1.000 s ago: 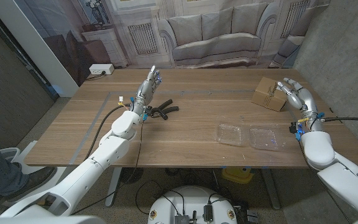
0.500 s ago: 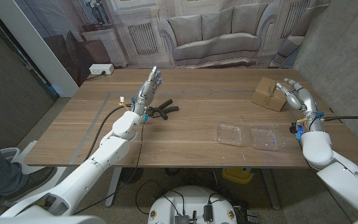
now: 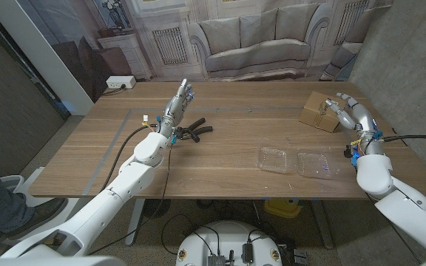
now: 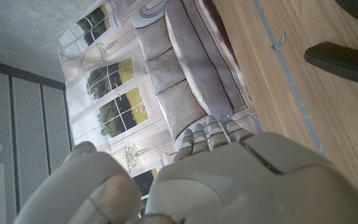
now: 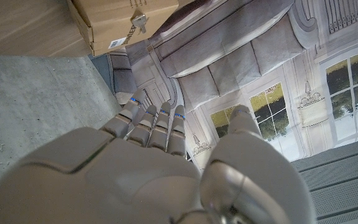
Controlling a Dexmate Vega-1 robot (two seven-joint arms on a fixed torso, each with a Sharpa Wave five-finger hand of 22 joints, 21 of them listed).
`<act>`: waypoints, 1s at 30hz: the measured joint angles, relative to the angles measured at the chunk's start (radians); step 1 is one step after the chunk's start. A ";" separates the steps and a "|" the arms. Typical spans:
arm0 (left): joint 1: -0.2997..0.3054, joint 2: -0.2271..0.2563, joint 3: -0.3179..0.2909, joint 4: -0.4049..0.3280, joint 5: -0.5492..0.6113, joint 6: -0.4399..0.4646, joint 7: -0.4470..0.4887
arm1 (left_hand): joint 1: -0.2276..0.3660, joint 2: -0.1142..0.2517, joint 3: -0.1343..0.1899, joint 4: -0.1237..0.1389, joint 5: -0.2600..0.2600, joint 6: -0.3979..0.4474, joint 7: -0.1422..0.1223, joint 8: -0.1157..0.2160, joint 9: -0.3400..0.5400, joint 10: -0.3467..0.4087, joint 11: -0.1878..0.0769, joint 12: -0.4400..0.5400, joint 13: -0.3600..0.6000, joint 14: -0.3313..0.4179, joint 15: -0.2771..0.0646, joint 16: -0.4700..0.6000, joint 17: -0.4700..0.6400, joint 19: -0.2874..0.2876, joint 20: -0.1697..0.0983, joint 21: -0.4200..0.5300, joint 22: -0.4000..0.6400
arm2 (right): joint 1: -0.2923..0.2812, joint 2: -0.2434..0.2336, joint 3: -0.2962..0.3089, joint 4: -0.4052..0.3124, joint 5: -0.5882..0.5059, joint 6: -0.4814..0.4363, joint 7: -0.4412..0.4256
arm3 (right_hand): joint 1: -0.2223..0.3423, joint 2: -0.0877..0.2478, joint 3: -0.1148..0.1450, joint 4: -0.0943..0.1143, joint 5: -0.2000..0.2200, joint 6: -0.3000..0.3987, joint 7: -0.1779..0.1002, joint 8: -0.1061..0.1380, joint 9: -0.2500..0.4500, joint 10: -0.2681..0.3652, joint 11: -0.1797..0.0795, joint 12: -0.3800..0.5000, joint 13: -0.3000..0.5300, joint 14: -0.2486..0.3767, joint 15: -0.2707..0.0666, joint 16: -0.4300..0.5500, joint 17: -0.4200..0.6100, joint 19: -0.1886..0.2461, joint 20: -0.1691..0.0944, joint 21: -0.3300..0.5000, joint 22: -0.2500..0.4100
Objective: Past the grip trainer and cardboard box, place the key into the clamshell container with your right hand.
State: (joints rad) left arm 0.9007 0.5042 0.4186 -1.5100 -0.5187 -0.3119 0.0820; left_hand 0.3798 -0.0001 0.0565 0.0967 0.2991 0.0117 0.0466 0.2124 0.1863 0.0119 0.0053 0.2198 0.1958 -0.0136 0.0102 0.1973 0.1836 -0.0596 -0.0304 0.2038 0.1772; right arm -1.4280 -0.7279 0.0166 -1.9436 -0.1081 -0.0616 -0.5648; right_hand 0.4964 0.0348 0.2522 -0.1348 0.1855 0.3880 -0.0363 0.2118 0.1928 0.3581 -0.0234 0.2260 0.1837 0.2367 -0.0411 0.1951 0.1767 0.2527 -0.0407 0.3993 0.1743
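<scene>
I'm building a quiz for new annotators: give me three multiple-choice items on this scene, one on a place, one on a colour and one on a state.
1. Where is the key?
A. on the floor
B. on the box
C. hanging from a hook

2. What colour is the grip trainer?
A. black
B. red
C. yellow

3. In what state is the clamshell?
A. closed
B. crushed flat
C. lying open

Answers:
1. B: the right wrist view shows the key lying against the cardboard.
2. A: the head view shows its handles dark black on the wood.
3. C: the head view shows its two clear halves spread side by side.
</scene>
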 measured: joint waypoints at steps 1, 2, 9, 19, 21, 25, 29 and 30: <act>0.001 0.000 0.000 -0.001 0.000 0.000 0.000 | 0.000 0.000 0.000 0.000 0.000 0.000 0.000 0.000 0.000 0.000 0.000 0.000 0.000 0.000 0.000 0.000 0.000 0.000 0.000 0.000 0.000 | 0.000 0.000 0.000 0.000 -0.005 -0.004 -0.002 | 0.014 -0.001 0.003 -0.009 0.001 0.000 0.000 0.000 0.000 -0.001 -0.003 0.000 0.000 0.000 0.000 0.000 0.000 0.000 0.000 -0.005 0.000; 0.002 0.000 -0.001 -0.001 0.000 0.000 0.000 | 0.000 0.000 -0.001 0.001 0.000 0.004 0.003 0.000 0.000 0.004 0.004 0.000 0.000 0.000 0.000 0.000 0.000 0.000 0.000 0.000 0.000 | 0.000 0.000 0.000 0.000 -0.008 -0.007 -0.004 | 0.030 -0.003 0.006 -0.017 0.006 0.000 0.000 0.000 0.000 0.001 -0.004 0.000 0.000 0.000 0.000 0.000 0.000 0.000 0.000 -0.008 0.000; 0.010 0.002 -0.006 -0.006 0.000 -0.007 0.007 | 0.000 0.000 -0.004 0.004 0.000 0.011 0.000 0.000 0.000 0.005 0.006 0.000 0.000 0.000 0.000 0.000 0.000 0.000 0.000 0.000 0.000 | 0.009 -0.015 -0.016 -0.016 -0.036 -0.041 -0.016 | 0.115 -0.012 0.025 -0.044 0.015 0.000 -0.011 0.000 0.003 0.000 -0.015 0.000 0.000 0.000 0.000 -0.008 0.000 0.000 0.000 -0.019 -0.002; 0.019 0.001 -0.009 -0.007 -0.001 -0.018 0.009 | 0.000 0.000 -0.008 0.000 0.000 0.014 0.004 0.000 0.000 0.005 0.006 0.000 0.000 0.000 0.000 0.000 0.000 0.000 0.000 0.000 0.002 | 0.009 -0.025 -0.023 -0.035 -0.064 -0.090 -0.028 | 0.222 -0.036 0.034 -0.053 0.031 0.002 -0.035 0.000 0.005 -0.001 -0.031 0.000 0.000 0.000 0.000 -0.008 0.000 0.017 0.001 -0.034 -0.002; 0.019 0.000 -0.009 -0.007 -0.001 -0.018 0.009 | 0.000 0.000 -0.008 0.000 0.000 0.014 0.004 0.000 0.000 0.005 0.006 0.000 0.000 0.000 0.000 0.000 0.000 0.000 0.000 0.000 0.002 | 0.009 -0.025 -0.023 -0.035 -0.068 -0.098 -0.029 | 0.239 -0.040 0.034 -0.053 0.031 0.003 -0.039 0.000 0.005 0.002 -0.035 0.000 0.000 0.000 0.000 -0.008 0.000 0.018 0.000 -0.041 -0.002; 0.019 -0.001 -0.009 -0.006 -0.002 -0.024 0.008 | 0.000 0.000 -0.008 0.000 0.000 0.014 0.004 0.000 0.000 0.005 0.006 0.000 0.000 0.000 0.000 0.000 0.000 0.000 0.000 0.000 0.002 | 0.005 -0.029 -0.028 -0.049 -0.077 -0.118 -0.033 | 0.273 -0.053 0.037 -0.050 0.039 0.010 -0.061 0.000 0.005 -0.004 -0.051 -0.002 0.000 0.000 0.000 -0.008 0.000 0.018 0.000 -0.048 0.001; 0.019 -0.002 -0.010 -0.003 -0.002 -0.027 0.006 | 0.000 0.000 -0.008 0.000 0.000 0.024 0.002 0.000 0.000 0.005 0.006 0.000 0.000 0.000 0.000 0.000 0.000 0.000 0.000 0.000 0.002 | 0.005 -0.031 -0.034 -0.057 -0.087 -0.142 -0.037 | 0.299 -0.056 0.037 -0.050 0.042 0.014 -0.079 0.000 0.005 -0.009 -0.060 -0.006 0.000 0.000 0.000 -0.007 0.000 0.018 0.000 -0.057 0.001; 0.019 -0.002 -0.010 -0.003 -0.002 -0.028 0.005 | 0.000 0.000 -0.008 0.000 0.000 0.024 0.002 0.000 0.000 0.005 0.006 0.000 0.000 0.000 0.000 0.000 0.000 0.000 0.000 0.000 0.002 | 0.005 -0.032 -0.036 -0.059 -0.090 -0.149 -0.038 | 0.312 -0.059 0.037 -0.050 0.045 0.012 -0.087 0.000 0.005 -0.012 -0.063 -0.006 0.000 0.000 0.000 -0.008 0.000 0.018 0.000 -0.059 0.001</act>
State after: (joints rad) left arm 0.9196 0.5025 0.4091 -1.5132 -0.5211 -0.3394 0.0874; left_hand 0.3797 -0.0001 0.0480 0.0968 0.2991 0.0352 0.0483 0.2124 0.1863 0.0172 0.0109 0.2198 0.1957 -0.0136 0.0103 0.1973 0.1836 -0.0597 -0.0304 0.2038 0.1794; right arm -1.4228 -0.7601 -0.0194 -2.0026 -0.1981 -0.2106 -0.6023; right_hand 0.8079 -0.0246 0.2889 -0.1850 0.2301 0.3996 -0.1230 0.2118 0.1979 0.3459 -0.0864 0.2200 0.1837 0.2366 -0.0412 0.1876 0.1769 0.2706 -0.0409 0.3400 0.1748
